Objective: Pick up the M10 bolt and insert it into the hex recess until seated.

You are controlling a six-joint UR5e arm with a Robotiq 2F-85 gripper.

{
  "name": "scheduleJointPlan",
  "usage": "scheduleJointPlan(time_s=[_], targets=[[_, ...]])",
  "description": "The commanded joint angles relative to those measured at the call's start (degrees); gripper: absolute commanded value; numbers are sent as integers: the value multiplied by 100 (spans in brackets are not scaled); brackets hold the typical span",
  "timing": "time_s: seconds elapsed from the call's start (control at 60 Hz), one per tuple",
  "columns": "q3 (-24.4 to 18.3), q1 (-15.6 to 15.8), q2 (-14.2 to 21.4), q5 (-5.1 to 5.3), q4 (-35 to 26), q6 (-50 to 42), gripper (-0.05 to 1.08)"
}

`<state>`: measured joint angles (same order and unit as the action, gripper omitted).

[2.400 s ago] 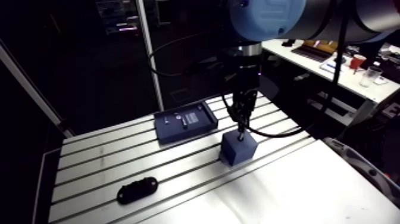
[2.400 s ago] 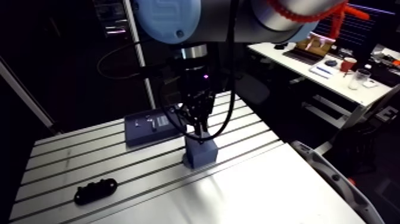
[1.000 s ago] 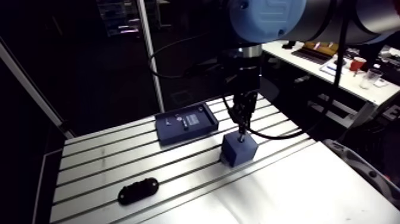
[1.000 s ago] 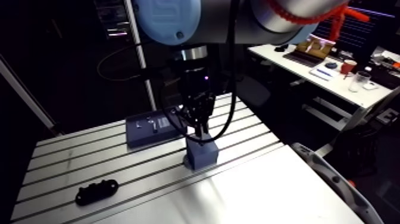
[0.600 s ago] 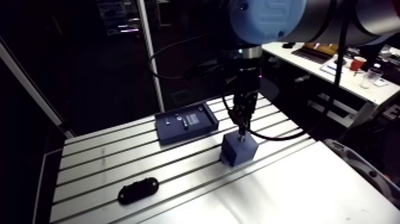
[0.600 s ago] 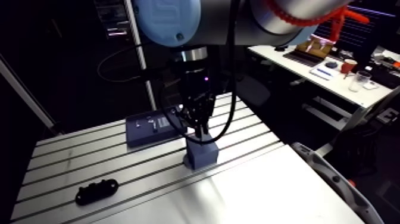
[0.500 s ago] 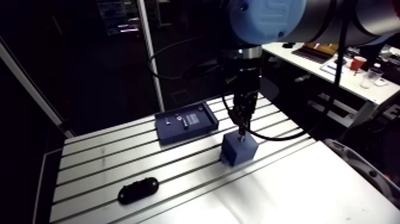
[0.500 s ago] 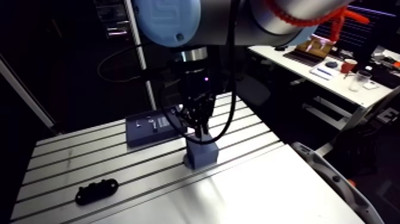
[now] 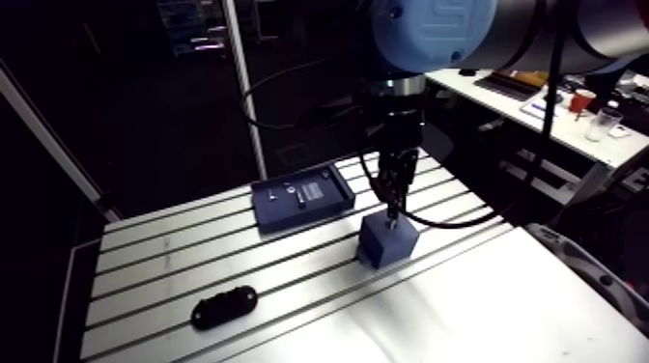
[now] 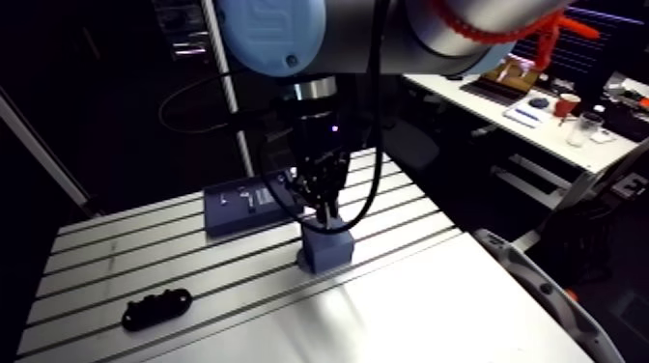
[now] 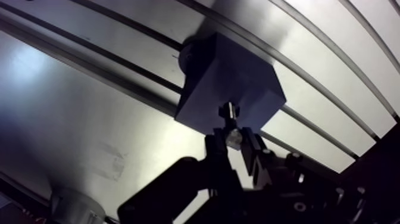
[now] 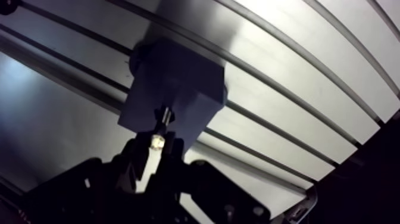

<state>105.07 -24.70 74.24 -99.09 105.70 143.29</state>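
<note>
The M10 bolt (image 11: 233,137) is a short, bright steel piece, its pale end glinting between the two dark fingers (image 11: 215,148) of the gripper (image 11: 236,145). Its thin, darker shank points down to the top face of the block (image 11: 229,83). The jaws stand only a narrow way apart and are pinched on the bolt from either side. In the wrist view the shank's tip meets the block's top near the edge closest to the gripper, but how deep it sits in the block I cannot tell. The block is a squat, matt, dark blue cube with crisp corners and flat, plain faces, and a rounded dark lump shows at one of its lower corners. It stands on the table (image 9: 174,261), a smooth, dull-shining aluminium plate cut by long, straight dark slots that run past the block on both sides. In the arm view the gripper hangs upright directly over the block. Beyond the block, on the far side of the table, lies a shallow, rectangular dark blue tray (image 9: 301,198) with a raised rim, holding a few small pale pieces (image 9: 299,196). Well apart from the block, toward the table's near edge, lies a glossy black part (image 9: 223,307), oblong with rounded ends, flat on the metal.
</note>
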Motion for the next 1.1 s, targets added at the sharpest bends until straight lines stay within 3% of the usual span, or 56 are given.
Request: scheduleJointPlan(time_s=[0.017, 0.033, 0.05, 0.067, 0.083, 0.1, 0.117, 0.133, 0.3, 0.65, 0.833, 1.1], targets=[[16, 0, 5, -9, 7, 3, 76], [33, 0, 13, -9, 8, -12, 63], [33, 0, 13, -9, 8, -12, 63], [43, 0, 15, -9, 8, -14, 48], [43, 0, 15, -9, 8, -14, 48], [52, 0, 22, -17, 8, -15, 36], [52, 0, 22, -17, 8, -15, 36], [61, 0, 24, -10, 8, -15, 25], [72, 0, 32, -1, 17, -23, 2], [70, -9, 75, 8, 17, -23, 2], [71, -25, 177, 86, 8, -63, 2], [129, -35, 351, 136, 235, -767, 6]])
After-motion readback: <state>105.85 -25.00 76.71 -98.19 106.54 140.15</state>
